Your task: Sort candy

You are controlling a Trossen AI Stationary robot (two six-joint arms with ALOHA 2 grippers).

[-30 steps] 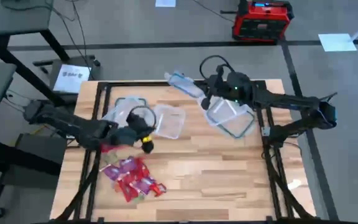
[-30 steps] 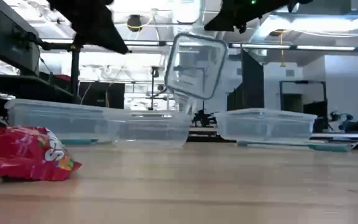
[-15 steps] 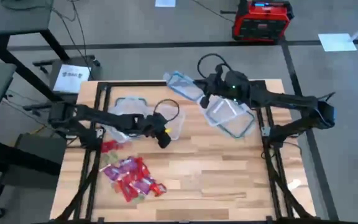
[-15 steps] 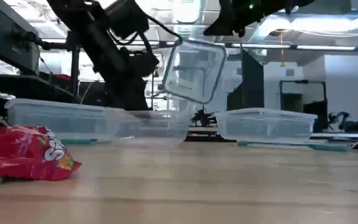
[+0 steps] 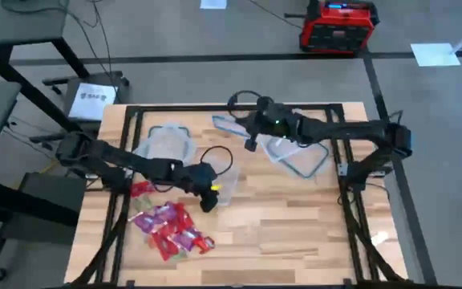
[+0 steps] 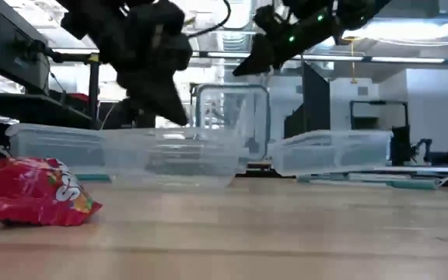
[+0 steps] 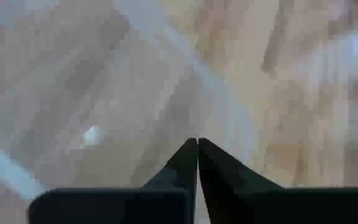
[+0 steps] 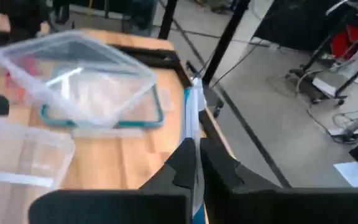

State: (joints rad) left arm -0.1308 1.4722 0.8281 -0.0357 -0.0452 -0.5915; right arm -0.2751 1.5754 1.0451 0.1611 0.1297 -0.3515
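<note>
While both grippers are busy with clear tubs, the candy (image 5: 169, 229) lies untouched in a loose heap at the near left of the table (image 5: 295, 233)
Judged by its look, the candy is light and small, in shiny wrappers likely to slip and crinkle, so a pinch across a piece's middle at the heap's edge should hold better than one on a twisted end; a small red packet (image 6: 29, 190) sits in the heap and would sag if lifted by a corner. The left gripper (image 5: 208, 197) is clenched at the rim of a clear tub (image 5: 224, 183) near the table's middle; the right gripper (image 5: 249, 140) is clamped on the bluish rim of a lid (image 8: 193, 115) and holds it on edge by another tub (image 5: 295, 152) at the far right
</note>
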